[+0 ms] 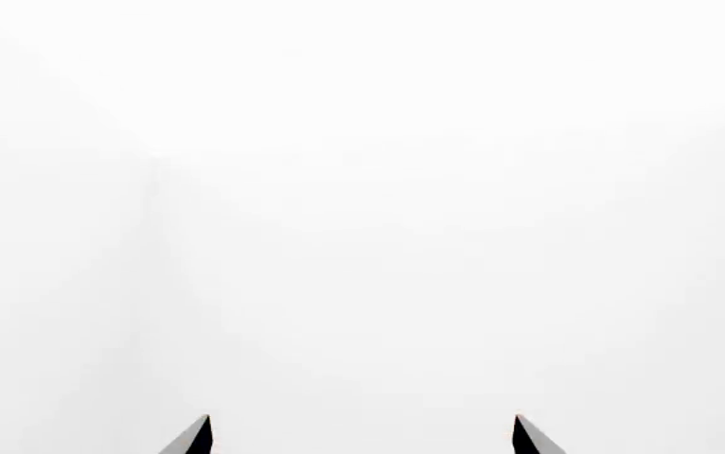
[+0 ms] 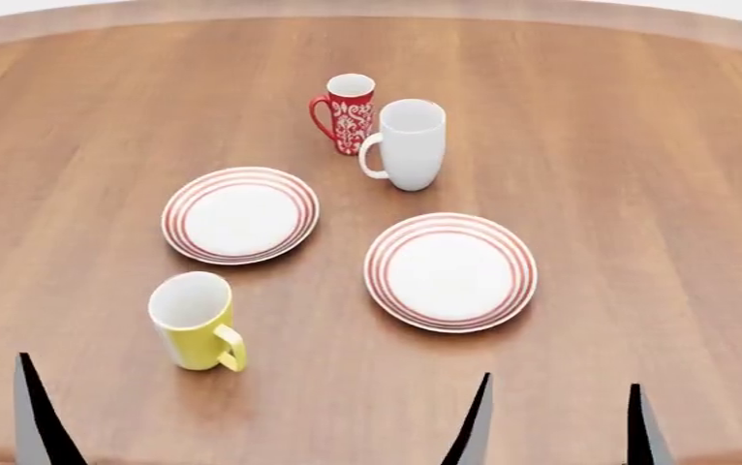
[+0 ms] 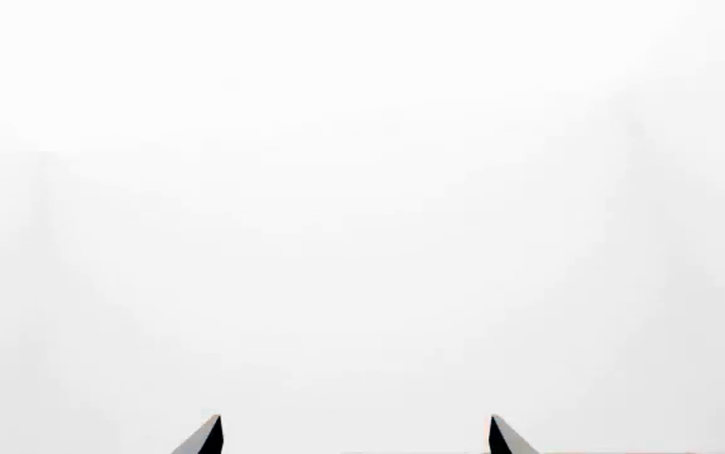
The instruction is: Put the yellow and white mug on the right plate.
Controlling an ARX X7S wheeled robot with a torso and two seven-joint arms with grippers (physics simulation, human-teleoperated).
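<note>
a round wooden table (image 2: pixel 630 145) fills the head view, warm brown grain, its pale curved edge running across the far side at twelve o'clock. behind it only a strip of white room shows.

sweeping left to right across the top: the yellow and white mug (image 2: pixel 197 322) stands upright at about seven o'clock from the table's middle, white inside, handle turned toward the near right, nothing touching it. just beyond it, at about ten o'clock, sits the left plate (image 2: pixel 239 215), red-ringed and bare. at twelve o'clock the red patterned mug (image 2: pixel 345 113) stands upright with its handle to the left, and just beside it, nearer the camera, the taller white mug (image 2: pixel 408 143); whether the two touch cannot be told. then the right plate (image 2: pixel 450 271), at about four o'clock, bare, well apart from the yellow mug.

now the arms. the left gripper (image 1: pixel 362 435) shows one dark fingertip (image 2: pixel 38 418) at the head view's near left edge; its wrist view shows two tips set wide apart against blank white, pinching nothing. the right gripper (image 2: pixel 559 426) shows two dark tips low at five o'clock, near of the right plate, spread apart, and its wrist view likewise shows them parted on white. both hang low at the table's near edge, clear of every dish.
</note>
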